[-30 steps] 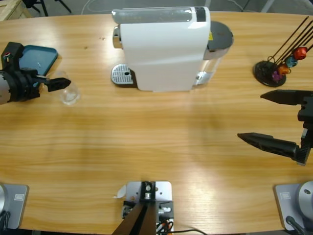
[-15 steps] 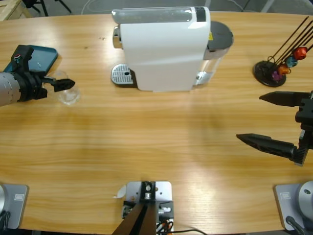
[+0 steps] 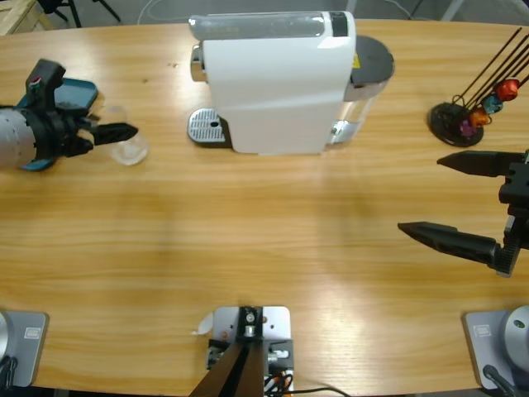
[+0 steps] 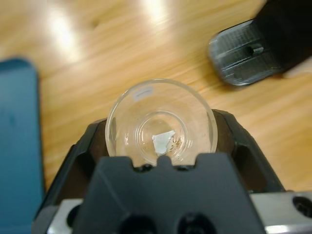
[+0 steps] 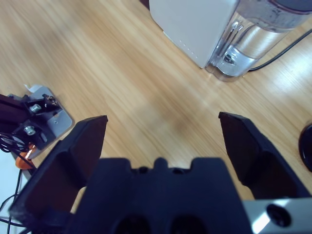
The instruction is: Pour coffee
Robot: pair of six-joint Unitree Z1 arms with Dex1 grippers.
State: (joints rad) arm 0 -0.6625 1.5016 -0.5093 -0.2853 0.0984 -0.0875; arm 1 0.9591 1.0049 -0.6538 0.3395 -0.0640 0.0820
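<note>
My left gripper (image 3: pixel 124 141) is shut on a small clear glass (image 3: pixel 134 152) at the table's left, left of the drip tray (image 3: pixel 207 128) of the white coffee machine (image 3: pixel 277 83). In the left wrist view the glass (image 4: pixel 161 122) sits between both jaws of this gripper (image 4: pixel 163 126), its inside clear with a pale glint at the bottom. Coffee is out of view. The drip tray (image 4: pixel 241 58) lies beyond the glass. My right gripper (image 3: pixel 423 195) hangs open and holding nothing over the table's right side; it (image 5: pixel 161 124) looks toward the machine (image 5: pixel 195 24).
A teal tray (image 3: pixel 78 91) lies behind the left gripper, and it fills the left of the wrist view (image 4: pixel 17 122). A black capsule stand (image 3: pixel 471 116) with coloured capsules stands at the far right. The machine's clear water tank (image 5: pixel 253 44) faces the right gripper.
The left gripper has carried the glass to the right and slightly toward the back, closer to the machine's drip tray. The right gripper has barely moved.
</note>
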